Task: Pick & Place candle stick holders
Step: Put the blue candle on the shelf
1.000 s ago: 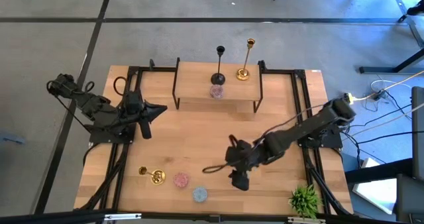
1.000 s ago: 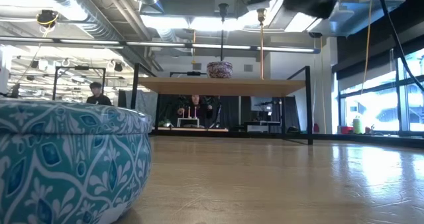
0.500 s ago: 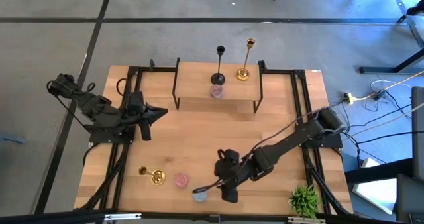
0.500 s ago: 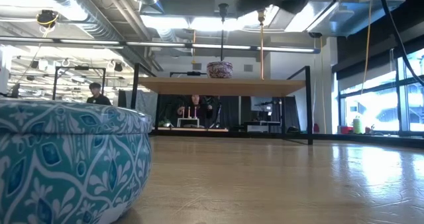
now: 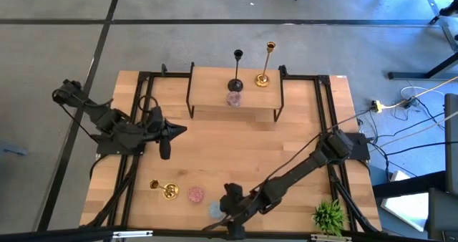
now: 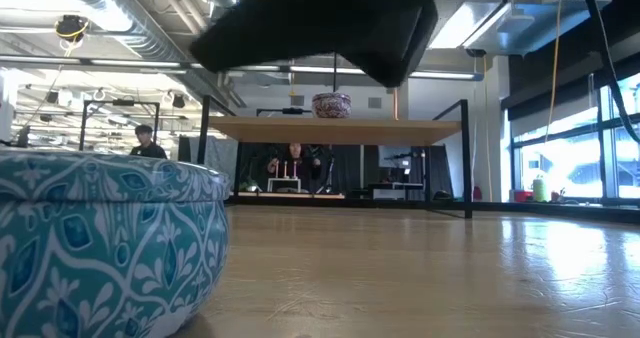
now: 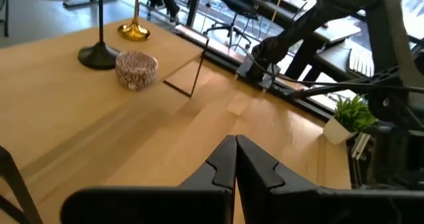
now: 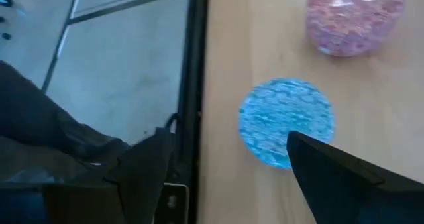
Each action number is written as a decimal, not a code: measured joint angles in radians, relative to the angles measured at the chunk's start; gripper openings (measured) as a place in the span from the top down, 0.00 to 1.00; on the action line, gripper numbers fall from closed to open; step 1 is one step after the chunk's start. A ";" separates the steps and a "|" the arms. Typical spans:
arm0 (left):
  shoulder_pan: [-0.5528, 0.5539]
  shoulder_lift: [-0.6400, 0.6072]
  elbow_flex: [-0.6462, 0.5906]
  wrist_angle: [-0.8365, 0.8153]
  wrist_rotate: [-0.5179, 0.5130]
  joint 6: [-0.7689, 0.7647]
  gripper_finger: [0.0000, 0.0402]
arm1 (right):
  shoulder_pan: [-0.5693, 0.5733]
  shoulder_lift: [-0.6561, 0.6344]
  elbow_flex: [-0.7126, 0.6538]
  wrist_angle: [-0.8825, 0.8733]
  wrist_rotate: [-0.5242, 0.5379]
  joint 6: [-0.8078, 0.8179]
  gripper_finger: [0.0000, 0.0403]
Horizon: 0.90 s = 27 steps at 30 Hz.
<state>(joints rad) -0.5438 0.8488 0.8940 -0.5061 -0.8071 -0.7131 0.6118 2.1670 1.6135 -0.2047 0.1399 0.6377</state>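
Hovering over the light blue holder (image 8: 286, 121) at the tabletop's (image 5: 215, 156) near edge, right hand (image 5: 230, 212) spread wide and empty, one finger (image 8: 344, 177) just past the holder's rim, nothing gripped. Left hand (image 7: 234, 159) clenched shut on nothing, hanging above the tabletop's left side. Pink holder (image 5: 195, 194) just beside the blue one, gold candlestick (image 5: 166, 190) lying next along — both loose. On the raised shelf (image 5: 232, 109): black candlestick (image 5: 236, 70), second gold candlestick (image 5: 266, 63), purple holder (image 5: 233, 98) in front of the black one's base. Green plant (image 5: 329, 215) at the near right corner. No brand, label or writing readable anywhere.
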 joint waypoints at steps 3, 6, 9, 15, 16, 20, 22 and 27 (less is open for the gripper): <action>0.000 0.027 0.000 0.000 0.018 -0.025 0.99 | 0.000 0.000 0.000 0.028 0.028 -0.051 0.24; 0.000 0.045 0.000 0.000 0.051 -0.051 1.00 | -0.007 0.000 0.000 0.082 0.040 -0.129 0.24; 0.000 0.054 0.000 0.000 0.070 -0.081 1.00 | -0.023 0.016 0.003 0.201 -0.015 -0.148 0.24; -0.017 0.020 0.000 0.033 0.034 -0.070 1.00 | -0.043 0.061 0.000 0.182 -0.088 -0.121 0.26; -0.020 0.012 0.000 0.039 0.021 -0.070 1.00 | -0.047 0.061 0.000 0.180 -0.090 -0.122 0.26; -0.028 -0.018 0.000 0.036 -0.010 -0.070 0.99 | -0.059 0.060 0.000 0.183 -0.050 -0.172 0.29; -0.032 -0.028 0.000 0.037 -0.010 -0.071 0.99 | -0.067 0.060 0.000 0.188 -0.049 -0.180 0.30; -0.032 -0.034 0.000 0.037 -0.009 -0.089 1.00 | -0.083 0.076 -0.001 0.179 -0.060 -0.212 0.33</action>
<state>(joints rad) -0.5762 0.8150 0.8940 -0.4690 -0.8158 -0.8024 0.5289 2.2428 1.6121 -0.0258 0.0802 0.4255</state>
